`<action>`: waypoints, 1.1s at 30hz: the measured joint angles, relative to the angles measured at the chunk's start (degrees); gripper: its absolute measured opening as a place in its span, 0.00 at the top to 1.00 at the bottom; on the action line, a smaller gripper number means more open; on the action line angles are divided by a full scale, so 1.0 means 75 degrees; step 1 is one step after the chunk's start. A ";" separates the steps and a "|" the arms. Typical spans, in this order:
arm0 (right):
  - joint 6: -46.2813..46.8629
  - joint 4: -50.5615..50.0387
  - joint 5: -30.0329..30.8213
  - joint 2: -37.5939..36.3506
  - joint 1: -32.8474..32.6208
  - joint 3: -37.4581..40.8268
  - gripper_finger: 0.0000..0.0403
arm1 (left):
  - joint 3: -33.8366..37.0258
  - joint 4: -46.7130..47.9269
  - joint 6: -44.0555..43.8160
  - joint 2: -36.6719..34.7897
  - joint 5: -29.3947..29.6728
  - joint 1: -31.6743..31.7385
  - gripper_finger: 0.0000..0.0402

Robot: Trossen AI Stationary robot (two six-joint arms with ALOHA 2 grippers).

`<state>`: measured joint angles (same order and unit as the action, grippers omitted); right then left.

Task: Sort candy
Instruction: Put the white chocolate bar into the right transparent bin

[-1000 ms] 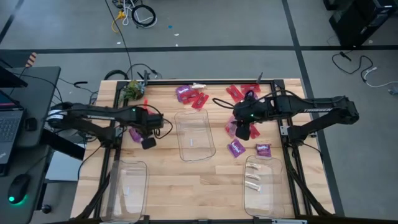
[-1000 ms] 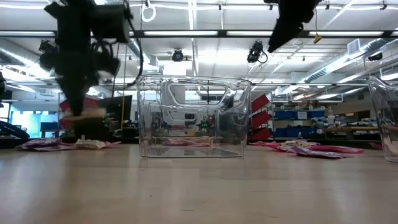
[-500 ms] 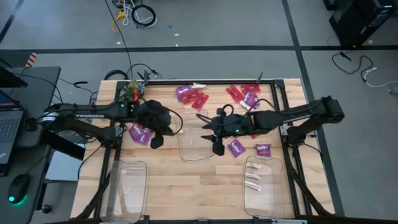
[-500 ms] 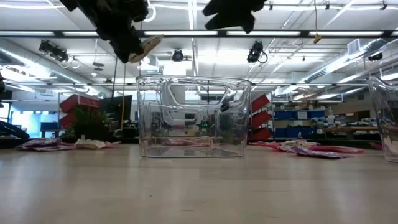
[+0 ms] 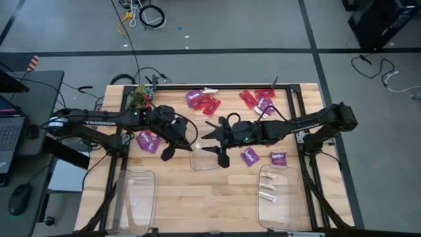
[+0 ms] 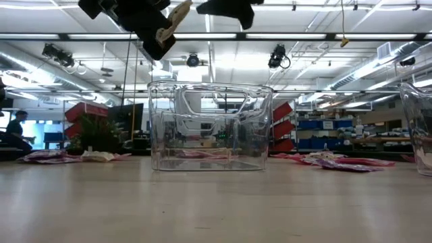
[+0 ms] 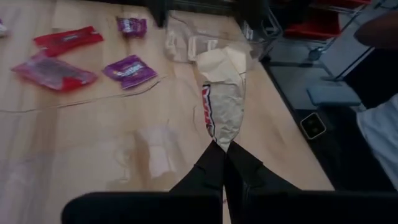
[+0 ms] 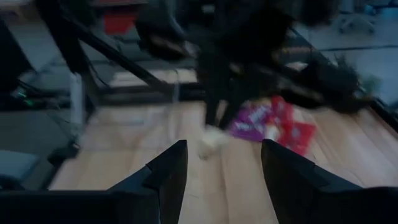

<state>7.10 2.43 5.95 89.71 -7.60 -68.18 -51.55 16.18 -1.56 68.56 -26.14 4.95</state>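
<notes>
Both arms have swung in over the middle bin since a second ago, the left one bringing a cream candy with it.

Left tool (image 7: 222,149) is pinched shut on the cream-wrapped candy (image 7: 222,93), holding it by one end so the rest hangs free above the middle bin (image 5: 209,158), probably to hand it to the right tool. In the low view the candy (image 6: 177,13) rides high over the bin's left rim (image 6: 209,88). Right tool (image 8: 222,180) hovers over the same bin with jaws spread and nothing between them, seemingly about to take the candy. Unsorted red and purple candies (image 5: 200,100) lie on the desk (image 5: 197,197) beyond the bin; more purple ones (image 5: 250,157) sit beside its right wall. Cream pieces rest in the right-hand bin (image 5: 284,172).
</notes>
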 joint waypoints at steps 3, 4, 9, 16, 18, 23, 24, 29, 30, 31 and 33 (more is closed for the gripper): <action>-0.0001 0.0074 -0.0027 0.0027 0.0000 0.0000 0.53 | 0.0000 -0.0338 -0.0029 0.0183 -0.0082 -0.0034 1.00; -0.0001 0.0063 -0.0031 0.0032 0.0000 0.0000 0.53 | 0.0002 -0.0373 -0.0031 0.0241 -0.0085 -0.0056 1.00; 0.0026 0.0061 -0.0227 0.0035 -0.0012 0.0000 0.55 | 0.0003 -0.0867 -0.0051 0.0440 -0.0225 -0.0078 1.00; 0.0025 0.0009 -0.0427 0.0035 -0.0029 0.0000 0.62 | 0.0003 -0.1274 -0.0121 0.0454 -0.0361 -0.0075 1.00; -0.0002 0.0000 -0.0425 0.0035 -0.0029 0.0000 0.66 | 0.0003 -0.1278 -0.0197 0.0454 -0.0395 -0.0075 1.00; -0.0190 -0.0003 -0.0425 0.0035 -0.0029 0.0000 0.82 | 0.0003 -0.1308 -0.0260 0.0454 -0.0392 -0.0075 0.99; -0.0252 0.0016 -0.0425 0.0035 -0.0029 0.0000 0.86 | 0.0003 -0.1335 -0.0274 0.0454 -0.0392 -0.0075 0.99; -0.0478 0.0027 -0.0419 0.0032 -0.0035 0.0000 0.97 | 0.0003 -0.1341 -0.0280 0.0454 -0.0334 -0.0078 0.97; -0.0476 0.0027 -0.0414 0.0032 -0.0035 0.0000 0.97 | 0.0003 -0.1341 -0.0280 0.0454 -0.0316 -0.0078 0.97; -0.0469 0.0026 -0.0410 0.0028 -0.0035 0.0000 0.97 | 0.0003 -0.1344 -0.0279 0.0454 -0.0297 -0.0078 0.97; -0.0484 0.0007 -0.0407 -0.0008 -0.0041 0.0000 0.99 | 0.0003 -0.1374 -0.0239 0.0454 -0.0270 -0.0078 0.95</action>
<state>3.47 2.48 2.90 89.65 -7.90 -68.18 -51.53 5.88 -3.36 71.96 -28.16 4.36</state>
